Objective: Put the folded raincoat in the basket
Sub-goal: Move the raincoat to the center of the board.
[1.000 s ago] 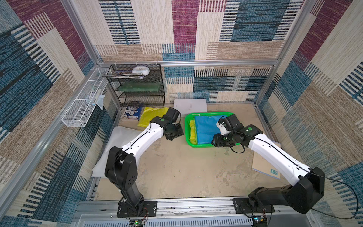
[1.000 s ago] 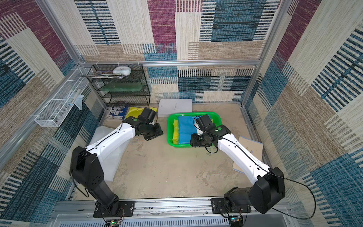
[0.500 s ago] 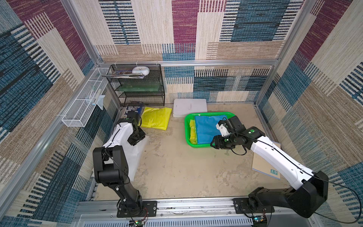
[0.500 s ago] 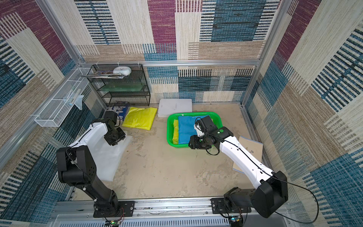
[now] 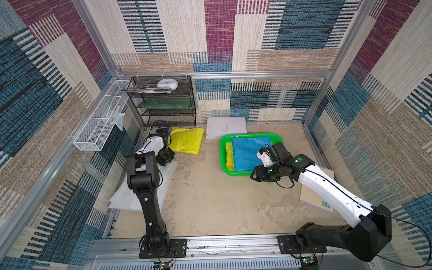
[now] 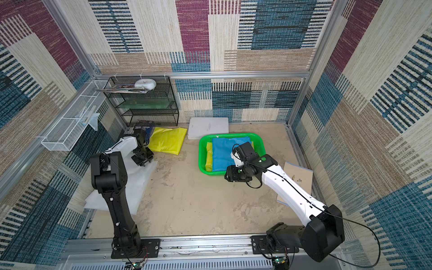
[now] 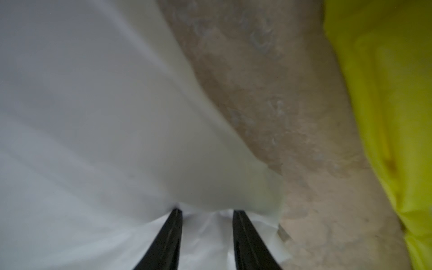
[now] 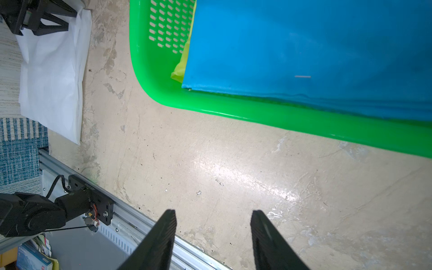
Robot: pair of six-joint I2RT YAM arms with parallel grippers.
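L gripper sits low on a corner of the white raincoat, which lies folded flat on the floor by the L wall, well apart from the basket. Jaws apart, tips pressed into the white plastic w/ a small pucker between them; not clamped, as far as the wrist view shows. Yellow raincoat lies folded on the floor just beside that gripper, in front of the black rack. Basket stands on the floor R of centre. Inside it: blue raincoat on top of a yellow layer. R gripper hovers over bare floor just beside the basket's near rim, jaws apart, nothing between them.
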